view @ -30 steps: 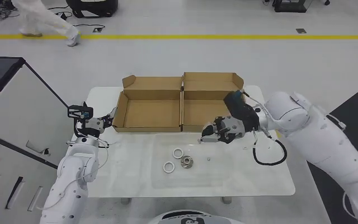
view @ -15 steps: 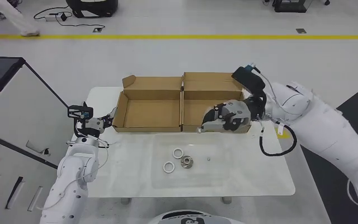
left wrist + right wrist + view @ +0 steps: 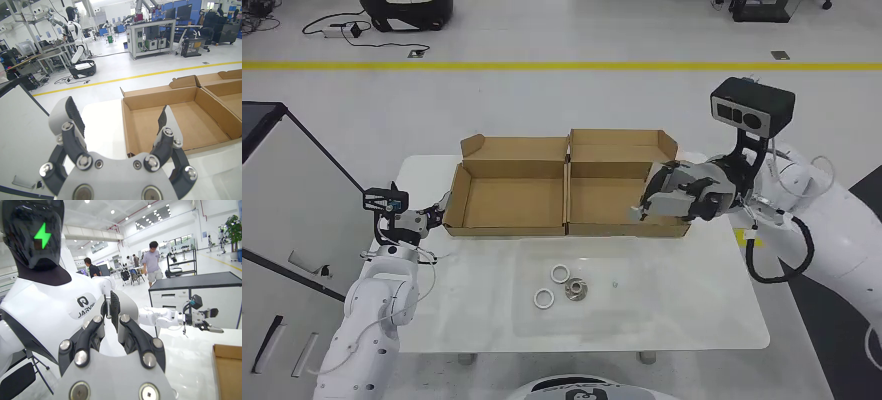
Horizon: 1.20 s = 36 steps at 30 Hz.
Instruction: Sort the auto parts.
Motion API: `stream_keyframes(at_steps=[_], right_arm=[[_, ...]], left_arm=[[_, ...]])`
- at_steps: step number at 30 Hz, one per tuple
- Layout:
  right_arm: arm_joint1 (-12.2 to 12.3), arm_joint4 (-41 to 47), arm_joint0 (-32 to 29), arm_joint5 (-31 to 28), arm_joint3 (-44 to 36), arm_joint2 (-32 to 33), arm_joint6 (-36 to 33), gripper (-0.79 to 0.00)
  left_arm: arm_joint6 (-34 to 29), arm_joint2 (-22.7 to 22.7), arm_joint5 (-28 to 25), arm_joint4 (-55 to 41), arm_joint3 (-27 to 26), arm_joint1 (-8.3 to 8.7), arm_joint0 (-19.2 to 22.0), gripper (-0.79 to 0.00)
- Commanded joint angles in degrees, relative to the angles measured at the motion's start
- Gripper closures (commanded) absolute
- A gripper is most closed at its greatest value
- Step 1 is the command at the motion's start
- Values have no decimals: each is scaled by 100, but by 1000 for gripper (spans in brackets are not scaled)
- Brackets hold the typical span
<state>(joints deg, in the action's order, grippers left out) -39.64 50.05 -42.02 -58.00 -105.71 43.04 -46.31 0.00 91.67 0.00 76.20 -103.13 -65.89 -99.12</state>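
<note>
Nearest on the tabletop (image 3: 692, 300), two white rings (image 3: 559, 272) and a flanged part (image 3: 575, 289) lie loose. Beyond them the right hand (image 3: 108, 303), clenched on a threaded bolt (image 3: 108, 309) lying along its fingers (image 3: 114, 306), hangs over the right box (image 3: 597, 200); the left hand (image 3: 117, 113), released, sits beside the left box (image 3: 512, 205).

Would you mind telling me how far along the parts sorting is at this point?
Done: nothing visible yet; no part shows in the left box or the right box. In hand: the right gripper is shut on a threaded bolt over the right box. Left: two white rings, a flanged metal part and a small piece on the table; the left gripper is open.
</note>
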Motion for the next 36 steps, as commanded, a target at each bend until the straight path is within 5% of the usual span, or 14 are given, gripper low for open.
stream_keyframes(at_steps=[1, 36], right_arm=[[-12, 74, -92, 0, -57, 129, 0, 0], [-65, 81, -241, 0, -83, 292, 0, 0]], left_arm=[[0, 0, 0, 0, 0, 0, 0, -785], [0, 0, 0, 0, 0, 0, 0, -785]])
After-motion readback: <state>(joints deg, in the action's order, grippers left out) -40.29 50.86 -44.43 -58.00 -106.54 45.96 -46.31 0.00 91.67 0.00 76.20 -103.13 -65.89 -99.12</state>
